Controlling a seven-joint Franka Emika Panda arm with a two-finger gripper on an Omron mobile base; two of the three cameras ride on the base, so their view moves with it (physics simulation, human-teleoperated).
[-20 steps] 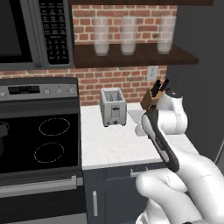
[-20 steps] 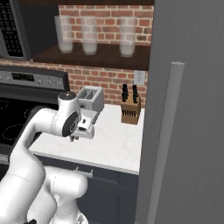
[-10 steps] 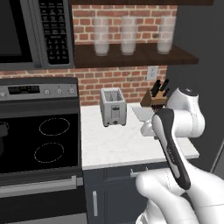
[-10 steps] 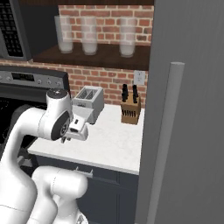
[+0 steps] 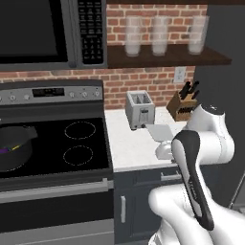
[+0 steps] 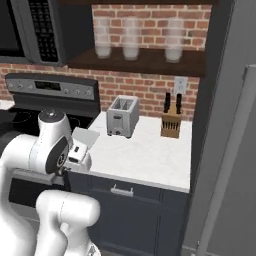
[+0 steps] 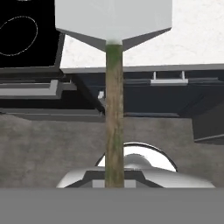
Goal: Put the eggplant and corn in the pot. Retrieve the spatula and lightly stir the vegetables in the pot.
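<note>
Where the stove's black cooktop (image 5: 72, 148) meets the left edge of the left base view, the pot (image 5: 14, 146) sits on a burner, dark grey and round, with 1 flat side handle showing toward the counter. Inside it lie a dark-purple bit, the eggplant (image 5: 4, 150), and just beside it a small yellow piece, the corn (image 5: 16, 147); both are tiny against the pot and their shapes are hard to make out. On the shelf (image 5: 167, 56) above the counter stand 3 frosted glasses (image 5: 159, 34), too cloudy to tell whether anything is in them. A knife block (image 6: 172, 120) by the brick wall holds dark-handled knives, and a silver toaster (image 6: 122, 116) stands on the white counter (image 6: 150, 155) to its left.

The arm is folded back on itself, its white elbow raised over the counter's front edge, the hand low and turned toward the stove. The gripper (image 6: 76, 154) is clenched on the spatula (image 7: 114, 65), grasping its handle. In the hand view the handle is a straight wooden stick, brown with a greenish tinge, running up the middle to a broad, flat, pale-grey blade that widens from angled shoulders. The blade hangs above the counter's edge, near the stove and well apart from the pot.
</note>
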